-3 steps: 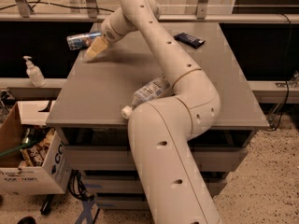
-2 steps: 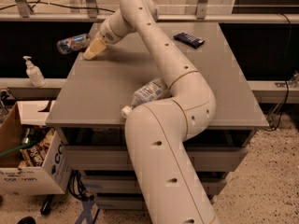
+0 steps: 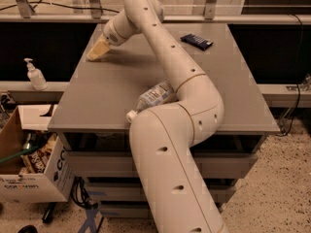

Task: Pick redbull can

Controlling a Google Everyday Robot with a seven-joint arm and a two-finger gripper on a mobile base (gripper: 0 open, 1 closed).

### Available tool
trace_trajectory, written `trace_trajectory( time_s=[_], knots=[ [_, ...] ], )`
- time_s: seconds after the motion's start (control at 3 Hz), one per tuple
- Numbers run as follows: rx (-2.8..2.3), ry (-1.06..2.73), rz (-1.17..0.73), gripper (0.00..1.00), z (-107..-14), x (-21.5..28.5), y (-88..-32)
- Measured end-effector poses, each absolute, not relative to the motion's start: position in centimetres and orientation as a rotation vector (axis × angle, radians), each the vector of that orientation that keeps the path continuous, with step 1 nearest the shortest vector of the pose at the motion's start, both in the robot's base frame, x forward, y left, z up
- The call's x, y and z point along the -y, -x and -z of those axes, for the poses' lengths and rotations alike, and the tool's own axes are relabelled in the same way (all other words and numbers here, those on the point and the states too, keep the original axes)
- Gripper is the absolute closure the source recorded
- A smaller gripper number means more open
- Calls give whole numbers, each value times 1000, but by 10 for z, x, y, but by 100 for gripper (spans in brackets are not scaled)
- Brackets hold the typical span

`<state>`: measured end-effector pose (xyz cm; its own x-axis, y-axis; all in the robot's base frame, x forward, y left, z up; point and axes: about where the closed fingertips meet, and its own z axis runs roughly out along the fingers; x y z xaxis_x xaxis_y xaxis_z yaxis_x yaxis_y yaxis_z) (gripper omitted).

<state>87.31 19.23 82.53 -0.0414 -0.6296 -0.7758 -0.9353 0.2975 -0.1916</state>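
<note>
One view. My gripper (image 3: 98, 50) sits low over the far-left corner of the grey table (image 3: 97, 101); I cannot tell whether it is open or closed. I cannot locate the redbull can. A clear plastic bottle (image 3: 153, 97) lies against my arm, and a dark snack wrapper (image 3: 197, 41) lies at far right.

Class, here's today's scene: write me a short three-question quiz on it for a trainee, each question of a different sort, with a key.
1. True or false: the gripper is at the table's left edge, near the far corner.
2. The clear plastic bottle lies: A) on its side near the front edge, against the arm; B) upright at the back; C) on the floor.
3. Short answer: does the redbull can show anywhere in the camera view?
Key: 1 true; 2 A; 3 no.
</note>
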Motion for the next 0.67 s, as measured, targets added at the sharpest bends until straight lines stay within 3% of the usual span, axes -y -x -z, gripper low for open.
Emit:
trace_trajectory(
  time_s=[0.33,0.67],
  knots=[
    [-1758,1418,-477,96,-826,-192,-873],
    [-1758,1418,-477,100,-826,-192,-873]
  ],
)
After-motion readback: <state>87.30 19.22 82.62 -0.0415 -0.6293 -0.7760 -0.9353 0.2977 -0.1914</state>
